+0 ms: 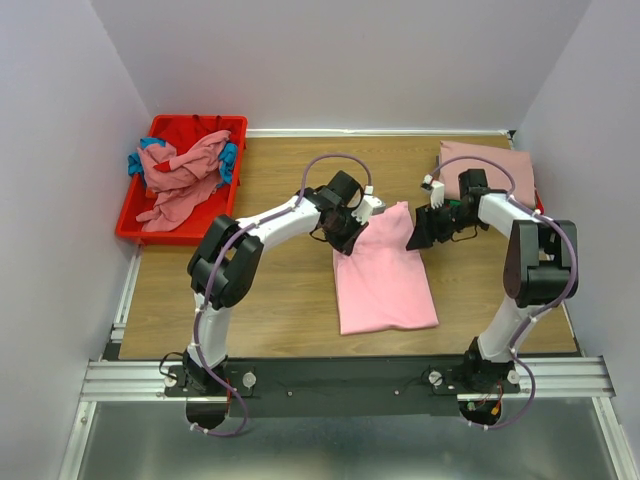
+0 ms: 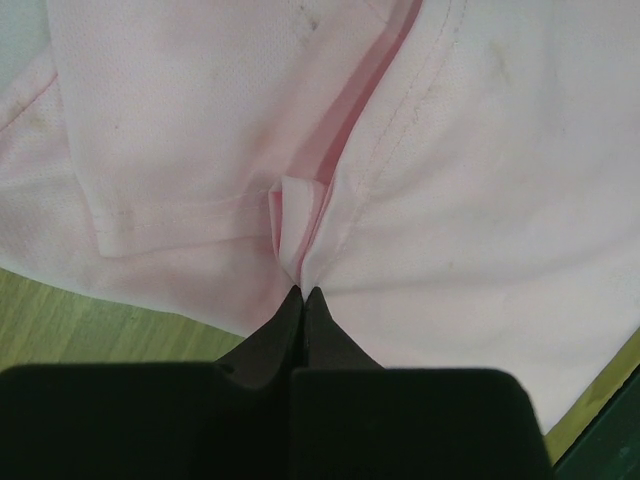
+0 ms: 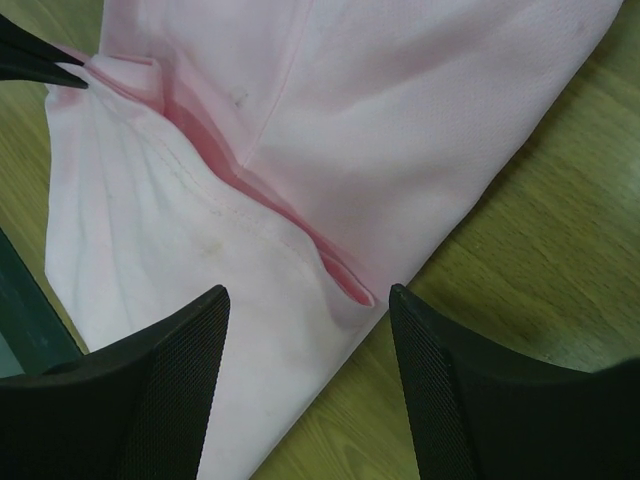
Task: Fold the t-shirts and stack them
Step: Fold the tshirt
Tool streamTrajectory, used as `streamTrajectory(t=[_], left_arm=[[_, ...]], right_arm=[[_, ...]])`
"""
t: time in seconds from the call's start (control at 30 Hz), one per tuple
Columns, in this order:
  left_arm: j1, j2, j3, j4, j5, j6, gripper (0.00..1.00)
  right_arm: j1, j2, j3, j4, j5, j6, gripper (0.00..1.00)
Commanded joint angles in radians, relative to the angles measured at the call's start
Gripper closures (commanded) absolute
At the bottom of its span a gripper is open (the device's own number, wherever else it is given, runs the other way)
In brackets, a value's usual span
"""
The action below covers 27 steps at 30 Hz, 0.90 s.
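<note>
Nearest, item one: pink shirt (image 1: 385, 280), lying flat on the bench (image 1: 270, 310) at centre. It is already narrowed into a long panel, with the hem end facing the arm bases and the collar end pointing away.

Handling, as judged: light, limp knit cloth, not fragile and offering no stiffness. It is likely to be sagging and trailing from whatever point is lifting it. The layers are liable to be sliding apart unless all are being caught together. The two ends of the stitched edge partway down the shirt are looking like the best holds, where the cloth is thickest.

Item two: left jaws, pressed together and pinching a small pleat of the pink shirt at its left side, partway down, on the stitched edge lying across it. The cloth is puckering up into the tips.

Item three: right jaws, standing spread and holding nothing. They are hovering just above the shirt's right side, partway down, with the folded edge lying under the gap.

Item four, far right: folded shirt (image 1: 495, 165), dusty rose, lying flat at the bench's far corner, partly hidden behind the right arm. It is apparently serving as the start of the stack.

Item five, far left: bin (image 1: 175, 125), red plastic, sitting at the bench's far left corner. Contents: an unfolded heap, with rose shirts (image 1: 185, 175) draping across the top and teal cloth (image 1: 230, 160) showing beneath at both sides. Further pieces are not being told apart from here.
</note>
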<state>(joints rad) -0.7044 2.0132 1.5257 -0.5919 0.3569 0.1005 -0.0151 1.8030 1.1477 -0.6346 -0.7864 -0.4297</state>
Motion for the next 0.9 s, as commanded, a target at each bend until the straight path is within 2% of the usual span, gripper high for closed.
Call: streamTrajectory(t=[0.0,0.33,0.53,0.67,0.87], left_arm=[[-0.004,-0.016,-0.013,0.001,0.034,0.010,1.00],[-0.004,-0.016,-0.022,0.012,0.039,0.007,1.00],[-0.004,-0.018,-0.025,0.020,0.045,0.004,1.00],[-0.004,-0.021,-0.027,0.023,0.051,0.001,1.00],[-0.004,-0.019,-0.024,0.026,0.054,0.001,1.00]], right_arm=[[-0.005,0.032,0.011,-0.025,0.021,-0.026,0.28],[0.012,0.068,-0.002,-0.043,0.006,-0.037,0.43],[0.014,0.081,-0.008,-0.047,0.016,-0.035,0.45],[0.014,0.081,-0.011,-0.057,0.004,-0.044,0.56],[0.012,0.096,-0.016,-0.069,0.018,-0.047,0.55]])
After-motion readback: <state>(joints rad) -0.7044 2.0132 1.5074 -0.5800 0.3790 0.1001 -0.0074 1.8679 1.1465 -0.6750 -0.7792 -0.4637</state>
